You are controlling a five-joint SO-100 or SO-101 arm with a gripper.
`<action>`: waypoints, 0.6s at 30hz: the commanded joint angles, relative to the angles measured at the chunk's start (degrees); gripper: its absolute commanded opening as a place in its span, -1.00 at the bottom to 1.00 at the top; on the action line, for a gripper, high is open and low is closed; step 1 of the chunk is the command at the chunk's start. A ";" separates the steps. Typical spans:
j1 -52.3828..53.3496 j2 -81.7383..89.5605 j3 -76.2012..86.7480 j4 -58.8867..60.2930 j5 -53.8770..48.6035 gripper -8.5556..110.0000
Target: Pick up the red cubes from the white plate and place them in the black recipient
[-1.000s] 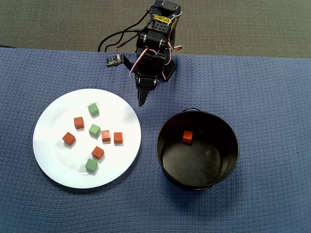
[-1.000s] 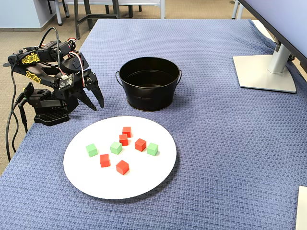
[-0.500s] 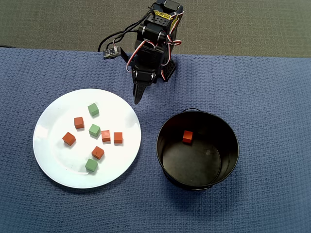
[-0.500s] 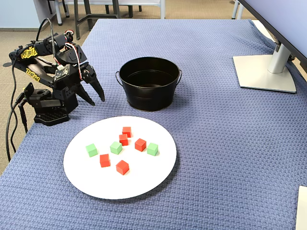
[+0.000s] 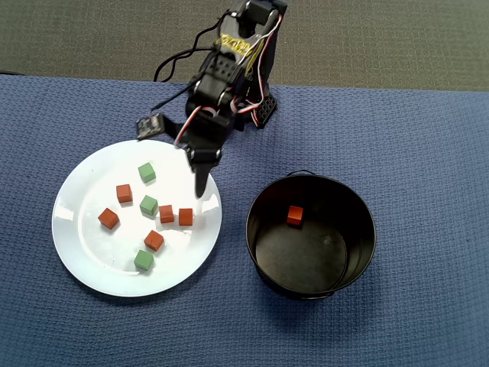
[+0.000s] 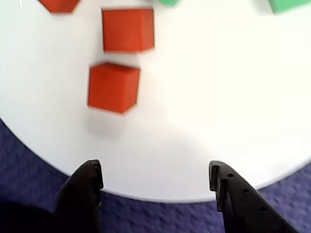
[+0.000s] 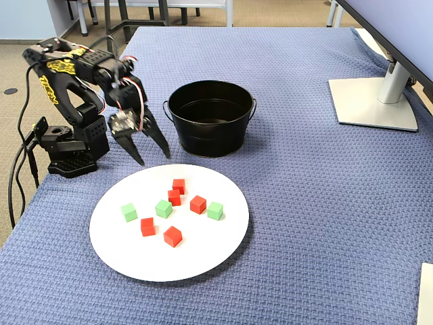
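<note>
Overhead view: black recipient (image 5: 345, 269) holds one red cube (image 5: 294, 215). White plate (image 5: 80, 252) carries five red cubes (image 5: 185, 217) and three green cubes (image 5: 149, 205). Claw (image 5: 200, 187) spread open, empty, above plate's rim nearest the recipient.

A blue waffle-weave cloth (image 7: 325, 203) covers the table from edge to edge. In the fixed view, a flat silver monitor stand (image 7: 375, 101) rests on the cloth at the right, under the lower edge of a screen (image 7: 399, 27). Beyond the table's far end lies tan floor (image 7: 277, 12) with dark metal furniture legs (image 7: 122, 24). In the overhead view, grey-green carpet (image 5: 382, 38) borders the cloth.
</note>
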 commanded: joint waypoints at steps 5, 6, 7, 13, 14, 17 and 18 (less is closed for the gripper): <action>1.58 -13.18 -12.48 -4.66 1.23 -0.49; 1.58 -14.59 -13.36 -5.19 1.23 -0.50; 1.49 -15.82 -13.97 -5.71 1.14 -0.50; 0.26 -22.94 -18.28 -6.94 2.20 -0.51; 0.18 -23.82 -18.90 -7.12 2.46 -0.51; -0.18 -26.46 -20.21 -7.65 2.64 -0.52; -0.35 -27.25 -20.48 -8.09 2.72 -0.53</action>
